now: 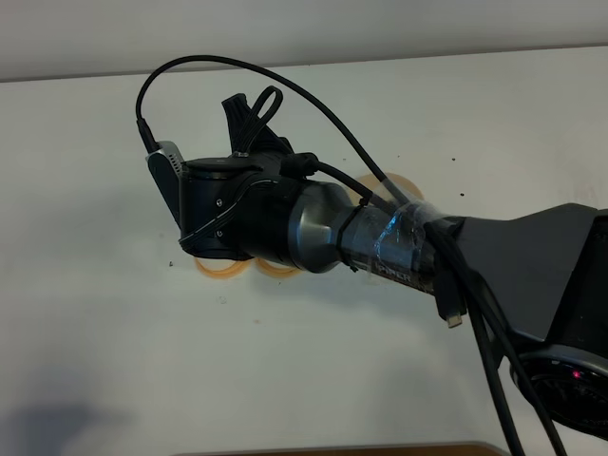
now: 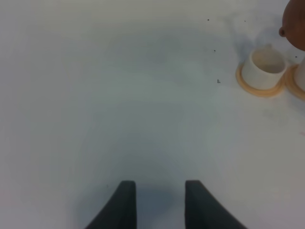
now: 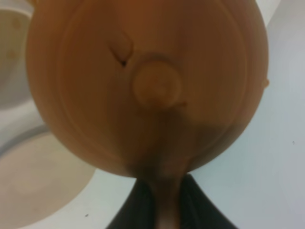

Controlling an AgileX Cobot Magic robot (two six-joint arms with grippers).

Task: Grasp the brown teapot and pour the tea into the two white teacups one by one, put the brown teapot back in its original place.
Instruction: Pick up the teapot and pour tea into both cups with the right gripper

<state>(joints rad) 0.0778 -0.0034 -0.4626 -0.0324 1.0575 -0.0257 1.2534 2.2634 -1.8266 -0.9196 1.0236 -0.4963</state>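
The brown teapot (image 3: pixel 147 81) fills the right wrist view, lid knob facing the camera. My right gripper (image 3: pixel 167 207) is shut on its loop handle. From the left wrist view an edge of the teapot (image 2: pixel 295 24) hangs above the two white teacups. One teacup (image 2: pixel 264 67) stands on an orange coaster (image 2: pixel 259 89); only part of the side of the other teacup (image 2: pixel 301 76) shows. No tea can be seen. In the exterior high view the right arm (image 1: pixel 380 237) hides teapot and cups. My left gripper (image 2: pixel 161 205) is open over bare table, well away from the cups.
Two orange coasters (image 1: pixel 225 273) peek out under the right arm's wrist. A pale cream coaster (image 1: pixel 397 183) shows partly behind the arm. Blurred pale round shapes (image 3: pixel 38 186) lie under the teapot. The white table (image 1: pixel 114 361) ends at a front edge.
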